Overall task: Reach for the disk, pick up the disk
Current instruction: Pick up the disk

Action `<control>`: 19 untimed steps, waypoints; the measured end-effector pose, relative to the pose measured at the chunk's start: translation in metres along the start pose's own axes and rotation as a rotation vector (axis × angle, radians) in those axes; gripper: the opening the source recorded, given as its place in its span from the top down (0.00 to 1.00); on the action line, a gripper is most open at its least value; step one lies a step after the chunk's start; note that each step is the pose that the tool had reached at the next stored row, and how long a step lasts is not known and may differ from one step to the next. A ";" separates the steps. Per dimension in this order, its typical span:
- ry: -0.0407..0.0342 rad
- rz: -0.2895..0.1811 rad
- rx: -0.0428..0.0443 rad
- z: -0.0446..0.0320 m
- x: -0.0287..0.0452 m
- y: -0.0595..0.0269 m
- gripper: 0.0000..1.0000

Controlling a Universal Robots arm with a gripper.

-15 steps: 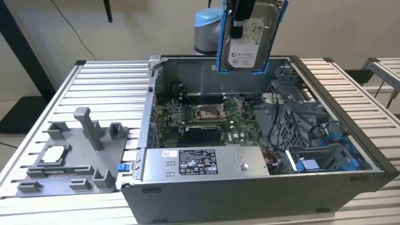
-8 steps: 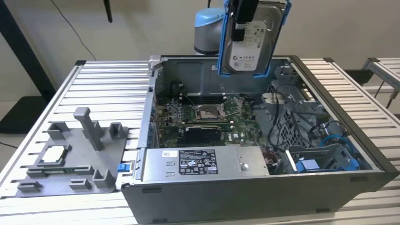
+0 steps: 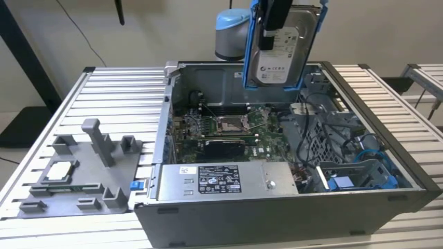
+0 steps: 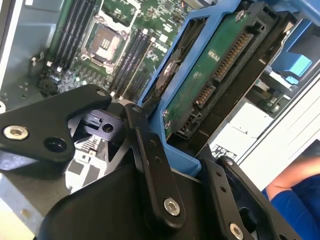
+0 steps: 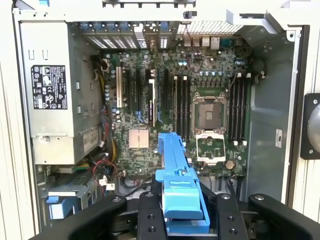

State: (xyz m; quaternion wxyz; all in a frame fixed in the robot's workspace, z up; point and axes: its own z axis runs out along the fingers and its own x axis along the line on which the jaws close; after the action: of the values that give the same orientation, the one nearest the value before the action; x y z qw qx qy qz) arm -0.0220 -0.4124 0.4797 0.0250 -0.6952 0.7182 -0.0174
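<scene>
The disk (image 3: pixel 280 46), a silver metal drive with a white label and blue rails, hangs upright above the open computer case (image 3: pixel 277 218) in the exterior view. My gripper (image 3: pixel 275 18) is shut on its top edge, a black finger crossing the label. In the second wrist view the disk's green circuit side (image 4: pixel 210 85) and blue rail sit between my black fingers (image 4: pixel 150 150). In the first wrist view the blue rail (image 5: pixel 180 190) of the disk sticks out from between the fingers, high over the motherboard (image 5: pixel 170 100).
Inside the case lie the motherboard (image 3: pixel 229 129), a power supply (image 3: pixel 221 179), cables and a blue drive bay (image 3: pixel 346 181). A grey fixture (image 3: pixel 76 176) holding a small silver chip (image 3: pixel 61 168) stands on the slatted table's left. A person's blue sleeve (image 4: pixel 295 195) is beside the case.
</scene>
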 end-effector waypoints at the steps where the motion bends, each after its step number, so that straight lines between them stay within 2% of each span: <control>1: 0.0001 0.000 -0.0002 -0.0001 0.0021 -0.0001 1.00; 19: 0.0001 0.000 -0.0006 -0.0001 0.0441 -0.0015 1.00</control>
State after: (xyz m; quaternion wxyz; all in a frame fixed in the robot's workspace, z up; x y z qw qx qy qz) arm -0.0219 -0.4565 0.4793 0.0248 -0.6952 0.7182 -0.0172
